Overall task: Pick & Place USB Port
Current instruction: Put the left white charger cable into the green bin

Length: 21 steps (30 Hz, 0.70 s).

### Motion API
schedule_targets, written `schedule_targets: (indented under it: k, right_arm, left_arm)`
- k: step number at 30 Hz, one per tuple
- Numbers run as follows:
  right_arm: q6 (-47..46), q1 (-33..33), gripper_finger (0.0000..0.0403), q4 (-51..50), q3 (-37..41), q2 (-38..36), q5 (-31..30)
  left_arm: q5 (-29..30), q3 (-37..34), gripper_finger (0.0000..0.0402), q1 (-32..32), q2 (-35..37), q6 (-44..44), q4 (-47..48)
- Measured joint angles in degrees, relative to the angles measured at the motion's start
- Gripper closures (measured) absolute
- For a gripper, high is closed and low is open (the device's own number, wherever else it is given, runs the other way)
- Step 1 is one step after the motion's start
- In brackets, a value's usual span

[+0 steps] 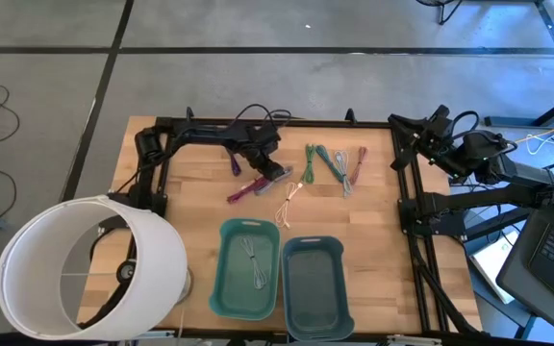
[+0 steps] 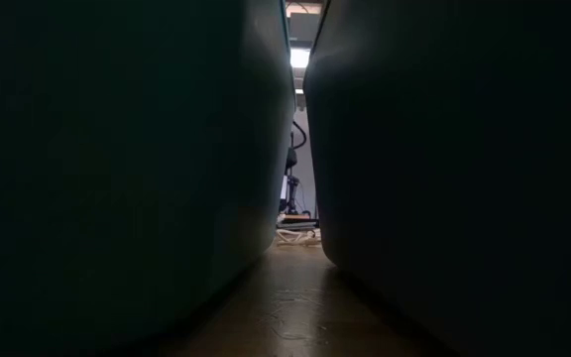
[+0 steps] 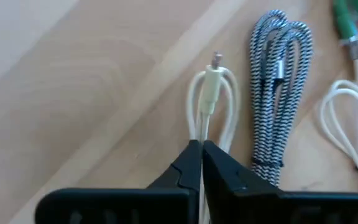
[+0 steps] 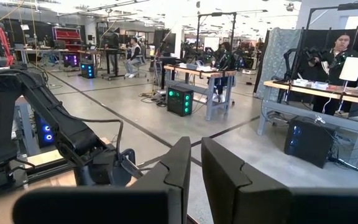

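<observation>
- Left tool (image 3: 201, 149) sits mid-worktop, clamped on a cream cable (image 3: 213, 102) beside a braided cable (image 3: 279, 93).
- Right tool (image 4: 194, 162) waits raised at the worktop's far right corner, nearly closed, empty.

Near the table's (image 1: 200, 207) six o'clock edge two bins sit side by side, the left bin (image 1: 248, 267) holding a coiled cable (image 1: 255, 258), the right bin (image 1: 314, 284) just beside it at three o'clock. Toward twelve o'clock from the bins lies a row of bundled cables (image 1: 333, 165), and at its nine o'clock end the left gripper (image 1: 275, 174) rests on the wood. A large lampshade (image 1: 85, 264) overhangs the table's eight o'clock corner, and the right gripper (image 1: 421, 130) hangs off the two o'clock corner.
</observation>
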<state>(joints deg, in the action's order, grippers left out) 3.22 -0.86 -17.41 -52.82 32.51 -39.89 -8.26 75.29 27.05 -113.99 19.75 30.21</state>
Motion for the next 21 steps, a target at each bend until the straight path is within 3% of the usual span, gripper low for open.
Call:
schedule_targets:
  k: [6, 11, 15, 18, 21]
  right_arm:
    - [0.02, 0.0, 0.0359, 0.02, 0.0, -0.02, 1.15]
    - [0.17, -0.01, 0.0359, 0.02, 0.0, -0.02, 1.13]
    - [0.15, -0.02, 0.0359, 0.02, 0.0, -0.02, 1.1]
    - [-0.42, 0.0, 0.0359, 0.02, 0.0, -0.02, 1.08]
    - [-2.82, 0.0, 0.0359, -0.02, 0.0, -0.02, 1.1]
  left_arm:
    - [6.21, -0.02, 0.0401, 1.43, 6.48, -2.54, 3.59]
    - [7.47, -0.02, 0.04, 3.07, 15.1, -2.06, 6.16]
    - [6.74, 0.0, 0.04, 4.14, 20.39, -2.86, 6.53]
    - [6.05, 0.0, 0.0398, 4.46, 20.58, -7.16, 7.76]
    - [-0.02, -0.02, 0.038, 4.03, 19.98, -10.28, 8.78]
